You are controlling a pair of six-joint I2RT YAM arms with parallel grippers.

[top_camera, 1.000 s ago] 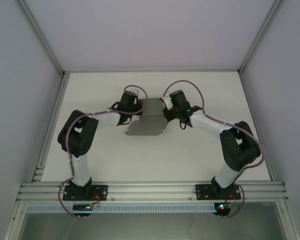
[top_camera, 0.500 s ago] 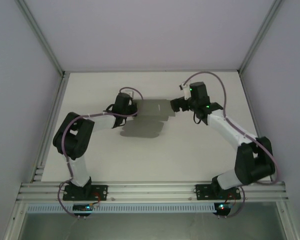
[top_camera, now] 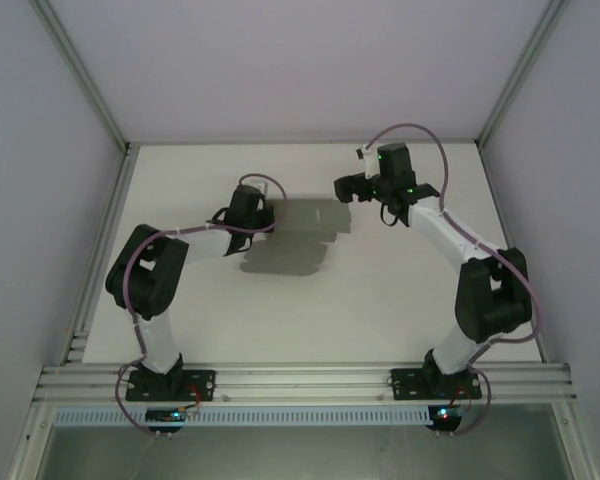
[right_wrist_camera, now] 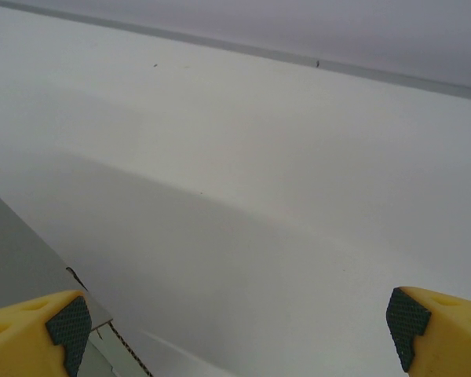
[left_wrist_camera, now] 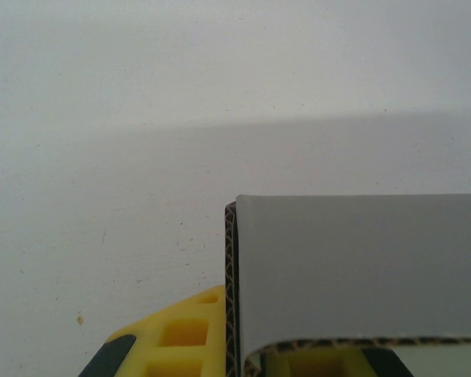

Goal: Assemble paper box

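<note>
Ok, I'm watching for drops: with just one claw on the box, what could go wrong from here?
The box is held by the left claw alone, pinched at one edge, so it could sag, twist or slip. The right claw stands open near the box's other end; closing in, it might knock the box askew.

The paper box (left_wrist_camera: 361, 267) is thin grey cardboard, matt and smooth on its face, with a wavy corrugated core showing along its cut edges. The right gripper (right_wrist_camera: 237, 326) has fingers (right_wrist_camera: 16, 334) of yellow matt plastic, tipped with dark pads (right_wrist_camera: 63, 326) of fine cross-hatched texture. The table (right_wrist_camera: 259, 157) is white, matt and smooth, faintly speckled. The rail (top_camera: 300, 380) at its near edge is ribbed pale metal
</note>
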